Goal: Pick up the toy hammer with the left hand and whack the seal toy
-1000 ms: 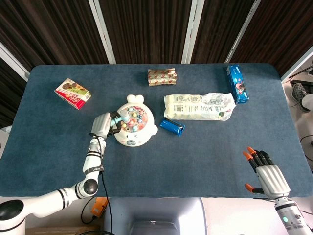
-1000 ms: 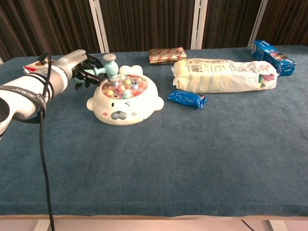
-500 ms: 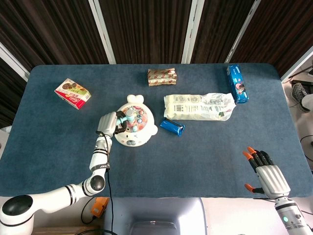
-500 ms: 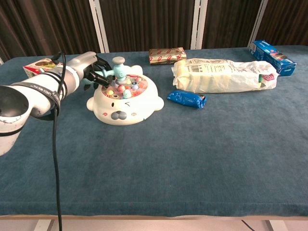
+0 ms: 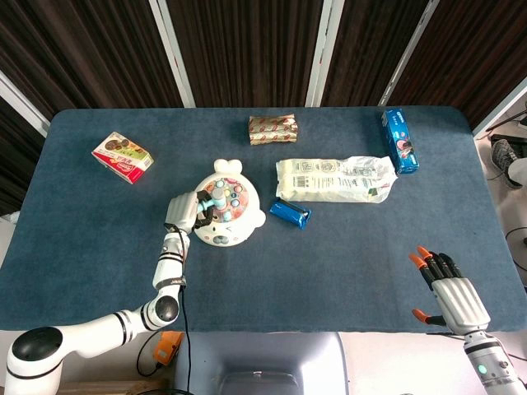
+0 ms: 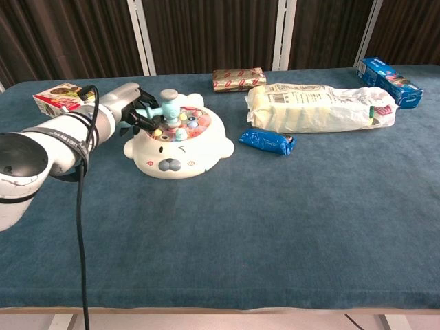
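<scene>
Pale-blue plastic marks the toy hammer [image 6: 167, 104], and we see our left hand [image 5: 183, 211] gripping its handle at the left edge of the seal toy [image 6: 178, 143], which sits on the blue table [image 5: 329, 263] left of centre. Compared with a second ago, the hammer head has dropped — it stood raised and over the left part of the seal then, and it now sits low over the coloured pegs on top of the toy, with the hand pushed in closer against the toy's side. We judge that the whack is landing or has just landed, though we cannot tell whether the head actually touches a peg. Our right hand [image 5: 447, 290] has not moved; it rests at the near right edge with its fingers spread and holding nothing. As for writing, little can be read: the white bag [image 5: 334, 178] shows dark printed text and a barcode-like block too small to make out, the blue box [image 5: 399, 141] at the far right, the blue packet [image 5: 290, 213], the red snack box [image 5: 122, 156] and the brown wrapped bar [image 5: 272, 129] carry printing we cannot decipher — no brand is legible.
</scene>
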Controlling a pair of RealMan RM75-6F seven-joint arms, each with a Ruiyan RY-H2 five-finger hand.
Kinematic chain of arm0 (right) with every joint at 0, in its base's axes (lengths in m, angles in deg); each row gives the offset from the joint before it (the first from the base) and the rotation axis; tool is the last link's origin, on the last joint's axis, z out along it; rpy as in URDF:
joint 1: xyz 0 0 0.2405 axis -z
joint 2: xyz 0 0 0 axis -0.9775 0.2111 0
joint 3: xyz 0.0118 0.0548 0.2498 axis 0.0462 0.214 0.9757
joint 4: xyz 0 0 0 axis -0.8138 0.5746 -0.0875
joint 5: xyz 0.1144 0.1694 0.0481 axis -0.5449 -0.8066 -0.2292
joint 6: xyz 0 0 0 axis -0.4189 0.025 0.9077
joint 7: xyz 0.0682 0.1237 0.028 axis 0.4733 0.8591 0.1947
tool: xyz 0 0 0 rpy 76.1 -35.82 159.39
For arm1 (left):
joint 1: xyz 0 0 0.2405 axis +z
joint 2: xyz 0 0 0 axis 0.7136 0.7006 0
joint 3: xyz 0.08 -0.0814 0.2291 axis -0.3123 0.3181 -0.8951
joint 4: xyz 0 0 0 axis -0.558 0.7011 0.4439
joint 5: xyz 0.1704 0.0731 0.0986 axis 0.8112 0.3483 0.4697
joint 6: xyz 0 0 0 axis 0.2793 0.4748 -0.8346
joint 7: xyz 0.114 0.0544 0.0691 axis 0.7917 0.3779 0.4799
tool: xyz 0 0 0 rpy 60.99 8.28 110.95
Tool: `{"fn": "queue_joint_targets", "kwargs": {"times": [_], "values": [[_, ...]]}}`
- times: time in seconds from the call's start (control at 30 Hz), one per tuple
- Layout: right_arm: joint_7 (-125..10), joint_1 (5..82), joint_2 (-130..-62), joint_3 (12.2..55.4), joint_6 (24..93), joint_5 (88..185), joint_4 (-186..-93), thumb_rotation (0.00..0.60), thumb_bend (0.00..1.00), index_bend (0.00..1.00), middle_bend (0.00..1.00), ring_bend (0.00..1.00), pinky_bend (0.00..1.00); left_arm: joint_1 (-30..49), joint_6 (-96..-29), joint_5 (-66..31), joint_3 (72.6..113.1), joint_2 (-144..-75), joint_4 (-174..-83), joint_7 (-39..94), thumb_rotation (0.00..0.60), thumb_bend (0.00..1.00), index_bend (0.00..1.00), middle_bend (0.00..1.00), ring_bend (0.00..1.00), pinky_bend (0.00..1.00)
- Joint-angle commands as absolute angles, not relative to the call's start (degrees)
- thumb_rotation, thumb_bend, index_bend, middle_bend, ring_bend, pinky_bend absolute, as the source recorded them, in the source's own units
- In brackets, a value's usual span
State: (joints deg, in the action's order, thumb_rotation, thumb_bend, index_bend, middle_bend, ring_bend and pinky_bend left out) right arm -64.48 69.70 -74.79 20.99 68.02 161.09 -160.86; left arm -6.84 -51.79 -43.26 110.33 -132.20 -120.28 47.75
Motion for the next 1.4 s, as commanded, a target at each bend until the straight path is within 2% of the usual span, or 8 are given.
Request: {"fn": "queue_joint_targets", "kwargs": {"times": [0.03, 0.33, 0.73, 1.1, 1.23, 1.4], "values": [[-64.5, 69.7, -74.7, 21.0, 68.1, 161.1, -160.9, 0.600, 0.31, 0.00, 0.00, 0.00, 0.00, -6.8, -52.1, -42.8, 110.9, -131.9, -120.8, 46.9, 0.600, 0.87, 0.88, 0.97, 1.00, 1.00], [-64.3, 69.9, -74.6, 21.0, 68.6, 161.3, -161.0, 0.600, 0.31, 0.00, 0.00, 0.00, 0.00, -7.3, -51.4, -43.9, 114.6, -128.4, -122.3, 44.2, 0.600, 0.87, 0.88, 0.97, 1.00, 1.00], [-63.9, 70.1, -74.4, 21.0, 68.9, 161.5, -161.0, 0.600, 0.31, 0.00, 0.00, 0.00, 0.00, -9.5, -48.8, -46.8, 113.3, -131.3, -115.3, 45.2, 0.600, 0.87, 0.88, 0.97, 1.00, 1.00], [-63.8, 70.1, -74.4, 20.9, 68.9, 161.7, -161.0, 0.600, 0.31, 0.00, 0.00, 0.00, 0.00, -10.2, -48.3, -47.3, 111.7, -132.9, -112.7, 47.2, 0.600, 0.87, 0.88, 0.97, 1.00, 1.00], [-63.7, 70.2, -74.4, 21.0, 69.1, 161.6, -160.9, 0.600, 0.31, 0.00, 0.00, 0.00, 0.00, -9.8, -49.2, -46.1, 111.9, -132.3, -113.7, 46.5, 0.600, 0.87, 0.88, 0.97, 1.00, 1.00], [-63.8, 70.2, -74.4, 20.9, 69.0, 161.8, -160.9, 0.600, 0.31, 0.00, 0.00, 0.00, 0.00, -7.4, -52.2, -42.4, 111.6, -129.1, -120.0, 44.2, 0.600, 0.87, 0.88, 0.97, 1.00, 1.00]]}}
